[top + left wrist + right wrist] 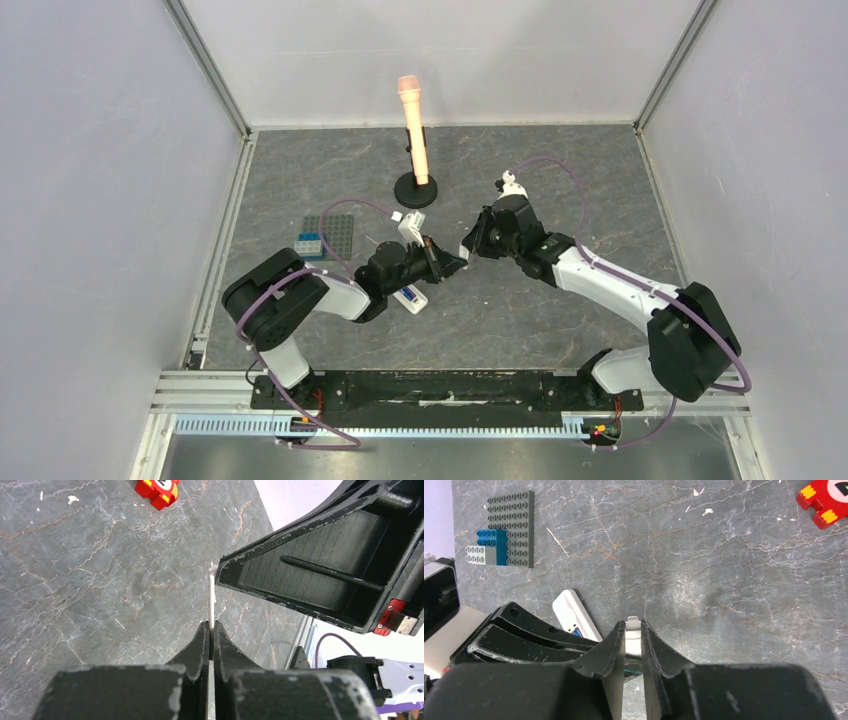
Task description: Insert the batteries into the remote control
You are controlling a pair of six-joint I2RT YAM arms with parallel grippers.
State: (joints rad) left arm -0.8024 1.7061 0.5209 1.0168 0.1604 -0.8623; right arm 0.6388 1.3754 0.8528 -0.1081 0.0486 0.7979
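The white remote control [412, 298] lies on the table under my left arm; it also shows in the right wrist view [572, 611]. A bit of a blue battery [577, 629] shows in its open end; a second one I cannot make out. My left gripper [452, 262] and right gripper [468, 248] meet tip to tip above the table. The left is shut on, and the right is opening around, one thin white plastic piece [212, 597], seen edge-on from the left wrist and as a small tab [633, 636] from the right wrist. The left gripper [211, 626] and right gripper [633, 626] are at opposite ends.
A grey studded plate [335, 232] with a blue brick [494, 540] lies at the left. A peach microphone-shaped object on a black stand [415, 130] is at the back. A small red block [824, 500] lies beyond the grippers, also in the left wrist view [157, 491].
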